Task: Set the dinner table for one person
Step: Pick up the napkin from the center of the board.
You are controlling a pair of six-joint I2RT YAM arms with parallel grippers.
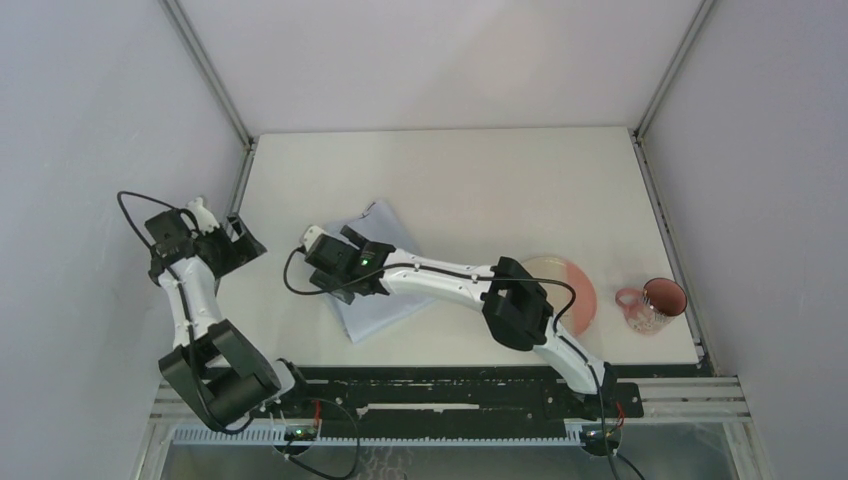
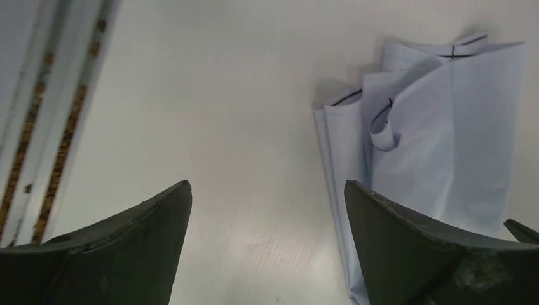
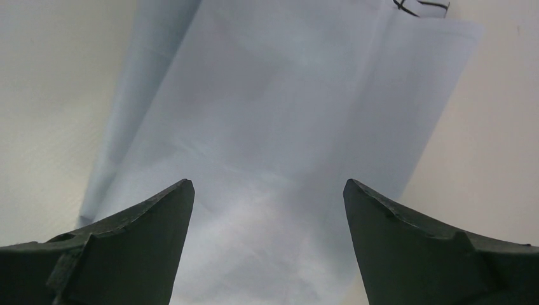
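The dinner table [image 1: 470, 180] is a plain cream-white top. On its left half lies a folded pale-blue cloth [image 1: 385, 228] with thin black lines. My right gripper [image 1: 322, 262] reaches across and hovers over the cloth [image 3: 279, 114], open with nothing between its fingers. My left gripper [image 1: 245, 240] stands open over the table's left edge, the cloth [image 2: 438, 121] just to its right and bare table between its fingers [image 2: 159, 222]. A pink plate [image 1: 572, 290] and a pink mug [image 1: 655, 305] sit at the near right.
Grey walls with metal corner posts close in the table on three sides. A metal rail [image 2: 38, 108] runs along the left edge by my left gripper. The right arm [image 1: 450, 280] crosses over the cloth and part of the plate.
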